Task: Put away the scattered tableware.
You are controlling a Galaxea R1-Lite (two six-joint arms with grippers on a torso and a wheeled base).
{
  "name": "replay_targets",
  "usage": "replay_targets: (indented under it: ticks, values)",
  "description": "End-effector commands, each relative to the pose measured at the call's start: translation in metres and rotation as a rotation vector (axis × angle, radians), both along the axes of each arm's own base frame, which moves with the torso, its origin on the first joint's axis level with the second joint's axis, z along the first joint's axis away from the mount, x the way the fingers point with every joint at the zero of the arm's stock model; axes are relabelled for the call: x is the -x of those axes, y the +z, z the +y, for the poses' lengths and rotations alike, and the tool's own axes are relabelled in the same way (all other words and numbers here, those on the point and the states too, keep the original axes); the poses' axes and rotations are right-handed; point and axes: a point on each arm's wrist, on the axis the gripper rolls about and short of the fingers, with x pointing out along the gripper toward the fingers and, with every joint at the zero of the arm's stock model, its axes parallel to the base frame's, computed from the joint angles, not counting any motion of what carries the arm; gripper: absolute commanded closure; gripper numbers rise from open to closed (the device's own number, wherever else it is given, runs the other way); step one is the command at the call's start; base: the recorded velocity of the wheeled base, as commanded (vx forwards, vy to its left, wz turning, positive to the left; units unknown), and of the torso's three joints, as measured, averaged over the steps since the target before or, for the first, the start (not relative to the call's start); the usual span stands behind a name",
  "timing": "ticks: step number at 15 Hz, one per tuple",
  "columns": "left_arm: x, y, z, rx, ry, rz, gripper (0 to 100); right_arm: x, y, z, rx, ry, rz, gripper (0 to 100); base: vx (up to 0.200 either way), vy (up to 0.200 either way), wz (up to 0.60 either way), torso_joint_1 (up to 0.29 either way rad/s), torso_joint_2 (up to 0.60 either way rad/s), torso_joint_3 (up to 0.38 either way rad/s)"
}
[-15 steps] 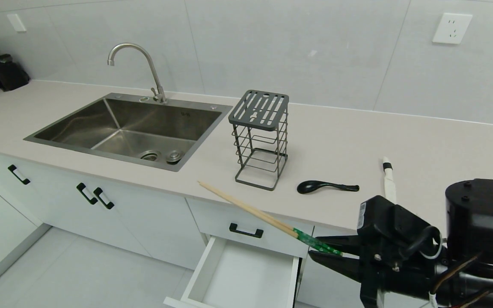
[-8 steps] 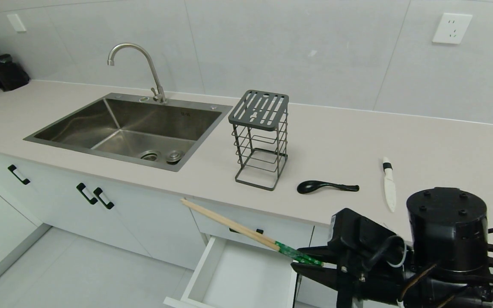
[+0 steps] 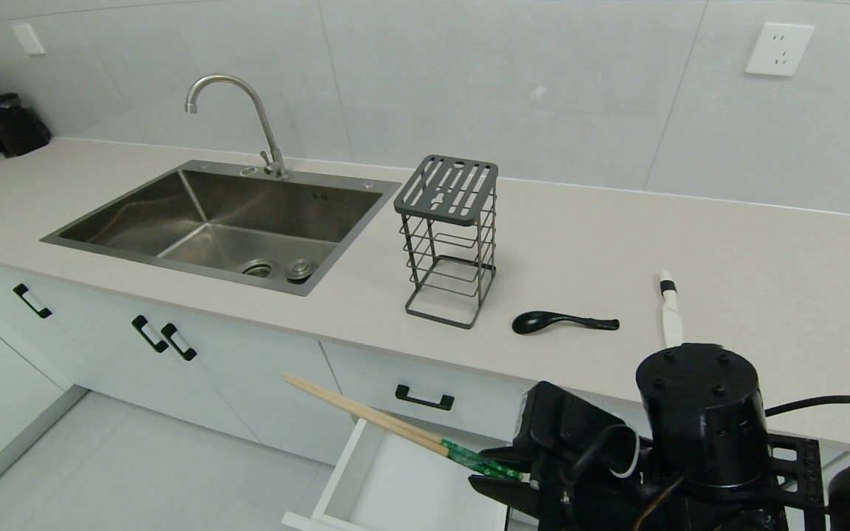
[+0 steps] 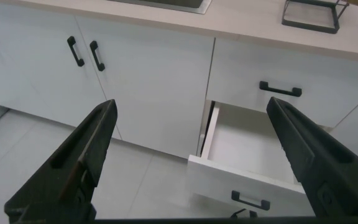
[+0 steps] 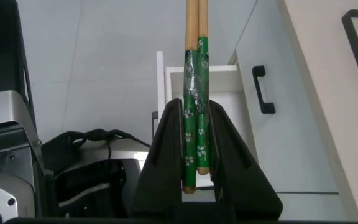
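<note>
In the right wrist view we see the right gripper (image 5: 196, 112), jaws clenched on the green ends of the chopsticks (image 5: 194, 74); the left gripper (image 4: 190, 106) is released. In the head view they hang above the open drawer (image 3: 403, 487), nearly level, tips pointing left.

On your counter (image 3: 580, 243) the rack (image 3: 448, 240) stands right of the sink (image 3: 211, 221), the spoon (image 3: 561, 322) right of the rack, and the knife (image 3: 668, 310) beyond it. Below, your right gripper (image 3: 495, 472) holds the chopsticks (image 3: 366, 411) over the open drawer (image 3: 342, 468).
</note>
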Motion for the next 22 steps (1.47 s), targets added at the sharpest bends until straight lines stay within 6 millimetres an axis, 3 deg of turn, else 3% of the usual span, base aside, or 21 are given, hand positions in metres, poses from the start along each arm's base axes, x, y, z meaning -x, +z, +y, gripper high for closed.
replay_targets:
  ticks: [1,5,8,10,14,16,19,22]
  values:
    - [0.000,0.000,0.000,0.000,0.001,0.000,0,0.002,0.009,-0.003,-0.045,-0.031,0.008,100,0.000,0.000,0.00,0.000,0.00,0.000]
    - [0.000,0.000,0.000,0.000,0.001,0.000,0,-0.001,0.005,-0.005,-0.028,-0.108,0.014,100,0.000,0.000,0.00,0.000,0.00,0.000]
    - [0.000,0.000,0.000,0.000,0.001,0.000,0,0.005,-0.014,-0.024,0.073,-0.179,0.060,100,0.000,0.000,0.00,0.000,0.00,0.000]
    - [0.000,0.000,0.000,0.000,0.001,0.000,0,-0.005,-0.015,-0.030,0.095,-0.217,0.079,100,0.000,0.000,0.00,0.000,0.00,0.000]
    - [0.000,0.000,0.000,0.002,0.001,0.000,0,-0.013,-0.013,0.009,0.104,-0.146,0.059,100,0.000,0.000,0.00,0.000,0.00,0.000]
    - [0.000,0.000,0.000,0.002,0.001,0.000,0,-0.019,-0.013,0.018,0.131,-0.101,0.000,100,0.000,0.000,0.00,0.000,0.00,0.000]
    - [0.000,0.000,0.000,0.000,0.001,0.000,0,-0.008,-0.018,0.032,0.172,-0.036,-0.057,100,0.000,0.000,0.00,0.000,0.00,0.000]
    - [0.000,0.000,0.000,0.000,0.001,0.000,0,-0.011,-0.013,0.050,0.128,-0.047,-0.044,100,0.000,0.000,0.00,0.000,0.00,0.000]
